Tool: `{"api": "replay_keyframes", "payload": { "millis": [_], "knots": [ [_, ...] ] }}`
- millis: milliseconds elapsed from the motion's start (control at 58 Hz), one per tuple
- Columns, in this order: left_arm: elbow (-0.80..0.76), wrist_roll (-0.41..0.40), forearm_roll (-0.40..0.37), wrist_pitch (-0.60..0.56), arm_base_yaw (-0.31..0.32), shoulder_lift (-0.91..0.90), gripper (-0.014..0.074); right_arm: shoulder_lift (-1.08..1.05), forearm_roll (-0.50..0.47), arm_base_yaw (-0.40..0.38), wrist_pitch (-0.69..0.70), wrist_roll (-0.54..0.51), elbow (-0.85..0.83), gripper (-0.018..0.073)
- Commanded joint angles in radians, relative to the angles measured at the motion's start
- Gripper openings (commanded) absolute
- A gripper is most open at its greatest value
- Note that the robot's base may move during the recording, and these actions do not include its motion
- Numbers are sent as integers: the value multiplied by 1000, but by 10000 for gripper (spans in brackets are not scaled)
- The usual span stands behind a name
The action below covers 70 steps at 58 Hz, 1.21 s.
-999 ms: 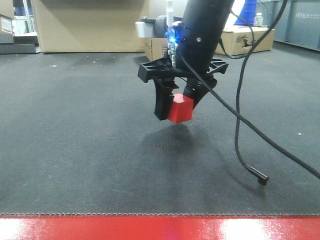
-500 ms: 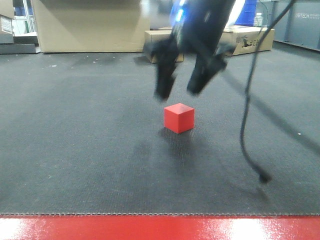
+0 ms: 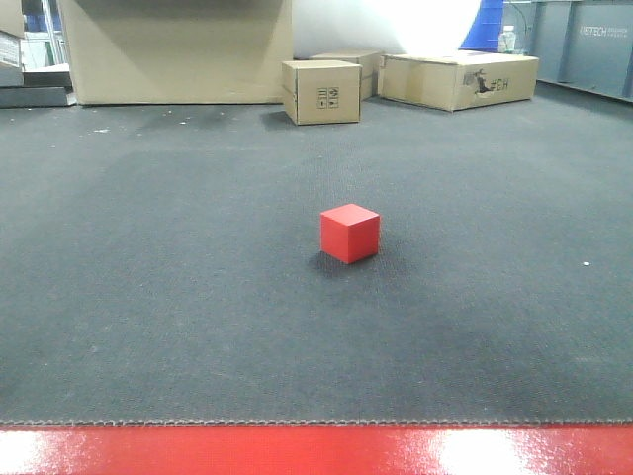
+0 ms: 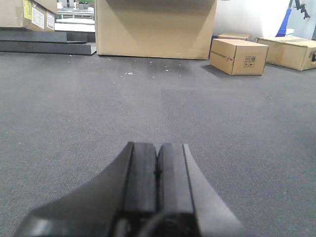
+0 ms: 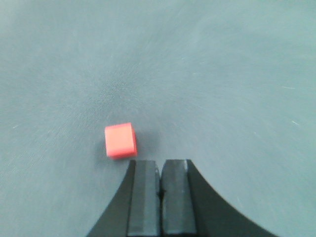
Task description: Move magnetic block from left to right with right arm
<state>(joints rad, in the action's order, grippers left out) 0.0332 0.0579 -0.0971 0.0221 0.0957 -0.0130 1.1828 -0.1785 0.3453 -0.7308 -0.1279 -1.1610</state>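
Note:
The magnetic block point(image 3: 349, 233), a small red cube, rests alone on the dark carpet near the middle of the front view. From the right wrist view the same block point(image 5: 120, 140) lies on the carpet well below, just left of and beyond my right gripper point(image 5: 160, 163), whose two pads press together with nothing between them. My left gripper point(image 4: 158, 146) hovers low over bare carpet, its pads also pressed together and empty. Neither arm appears in the front view.
A small cardboard box point(image 3: 320, 91) stands at the back centre, with a wider flat box point(image 3: 459, 79) to its right and a large box point(image 3: 178, 49) at the back left. A red strip point(image 3: 316, 451) borders the carpet's near edge.
The right gripper let go of the red cube, which now sits on the carpet. It then rose out of the front view and shut empty.

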Motion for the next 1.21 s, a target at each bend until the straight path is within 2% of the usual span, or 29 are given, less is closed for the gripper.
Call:
{"api": "replay_keyframes", "payload": {
  "millis": [0, 258, 413, 637, 1085, 1189],
  "knots": [
    [8, -6, -5, -80, -1, -10, -126, -158, -4, -7, 169, 1, 106, 66],
    [8, -6, -5, -80, -1, -10, -126, -503, -4, -7, 404, 1, 465, 66],
    [8, -6, -5, -80, -1, -10, -126, -640, -4, -7, 432, 1, 593, 66],
    [8, -6, -5, -80, -1, -10, -126, -691, -4, -7, 423, 1, 645, 66],
    [8, -6, -5, -80, -1, -10, -126, -691, -4, -7, 423, 1, 645, 66],
    [8, -6, -5, -80, -1, -10, -126, -704, 25, -33, 438, 1, 651, 66]
  ]
}}
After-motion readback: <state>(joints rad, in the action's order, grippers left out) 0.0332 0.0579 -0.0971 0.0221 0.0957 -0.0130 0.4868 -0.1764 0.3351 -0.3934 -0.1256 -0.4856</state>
